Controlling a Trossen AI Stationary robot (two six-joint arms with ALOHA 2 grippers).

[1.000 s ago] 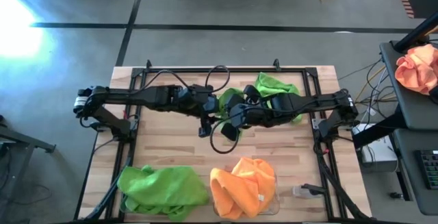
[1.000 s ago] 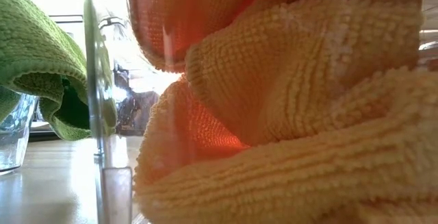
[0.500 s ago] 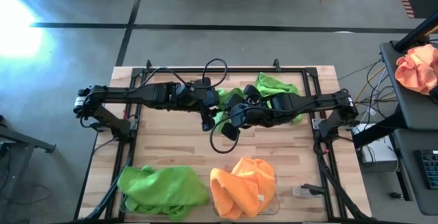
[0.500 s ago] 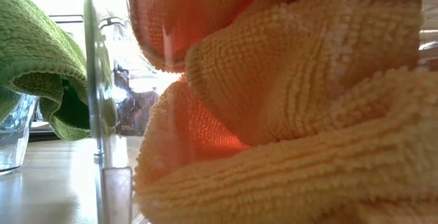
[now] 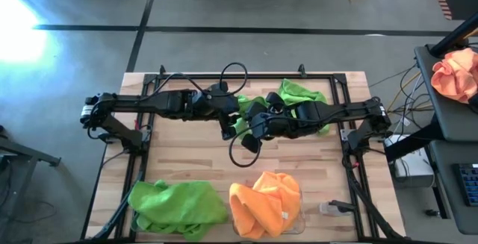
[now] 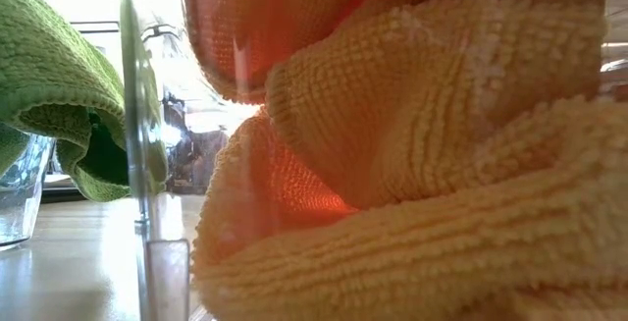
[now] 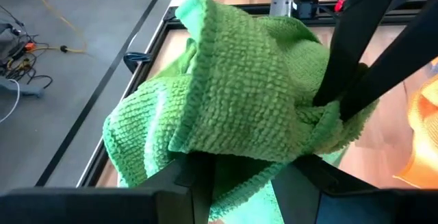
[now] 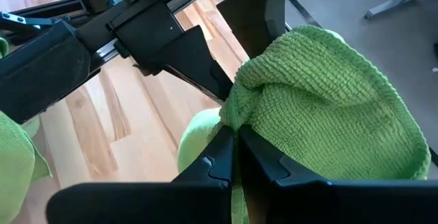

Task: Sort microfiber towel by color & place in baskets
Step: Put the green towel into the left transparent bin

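Left gripper (image 7: 236, 183): fingers apart around the green towel (image 7: 253, 87), mid-table
Right gripper (image 8: 233, 157): fingers closed, pinching the same towel
Baskets: orange pile (image 5: 265, 203) in near basket (image 5: 299, 207)

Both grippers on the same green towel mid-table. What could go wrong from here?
1. The right gripper is shut on the green towel while the left gripper's fingers straddle it too: a pull apart may stretch or drop it.
2. The arms are crowded together, so they may collide.
3. The black cable looping beneath them may snag.
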